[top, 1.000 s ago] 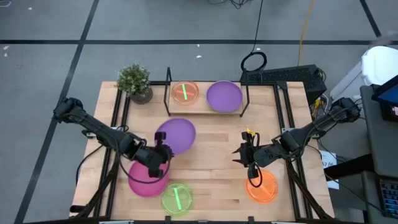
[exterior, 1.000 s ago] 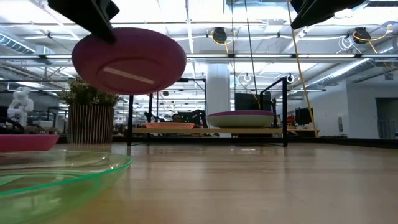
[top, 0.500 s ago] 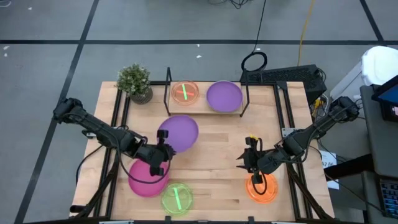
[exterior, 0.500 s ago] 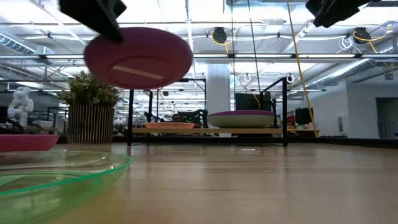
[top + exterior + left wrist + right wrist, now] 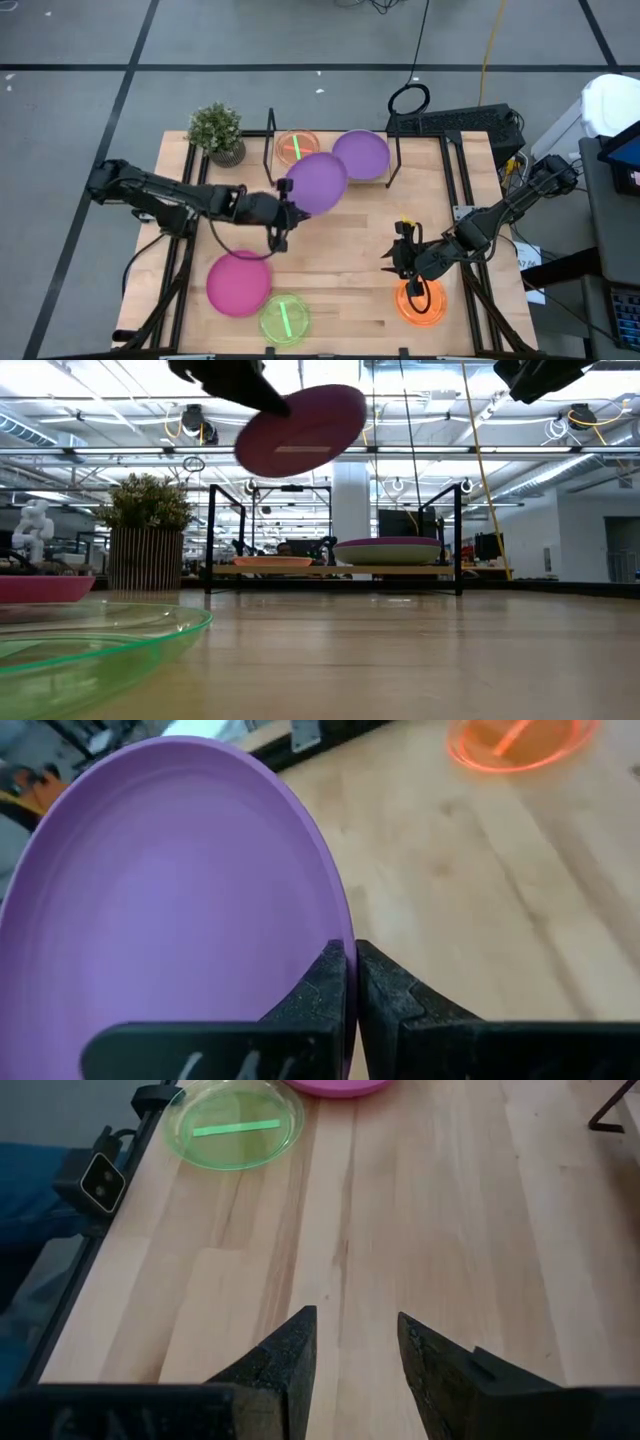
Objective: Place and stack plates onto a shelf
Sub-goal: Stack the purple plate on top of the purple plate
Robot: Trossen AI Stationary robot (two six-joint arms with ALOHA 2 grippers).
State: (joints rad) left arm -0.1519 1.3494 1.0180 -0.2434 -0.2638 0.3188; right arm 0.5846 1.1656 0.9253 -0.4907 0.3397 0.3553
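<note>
The raised purple plate [image 5: 318, 183] covers part of the orange plate [image 5: 294, 146] on the shelf [image 5: 330, 176] from above. In the low view the left claw [image 5: 262, 392] and right claw [image 5: 540, 375] are cut off by the top edge, and the green plate [image 5: 90, 645] by the left edge.

Purple plate [image 5: 318, 183], magenta plate [image 5: 238, 284], lime-green plate [image 5: 284, 319]

Overhead, table-level, two wrist cameras; table [image 5: 340, 250] shared.

two dark jointed arms with black cabling, apparently yellow-marked right pincer [image 5: 403, 254].
</note>
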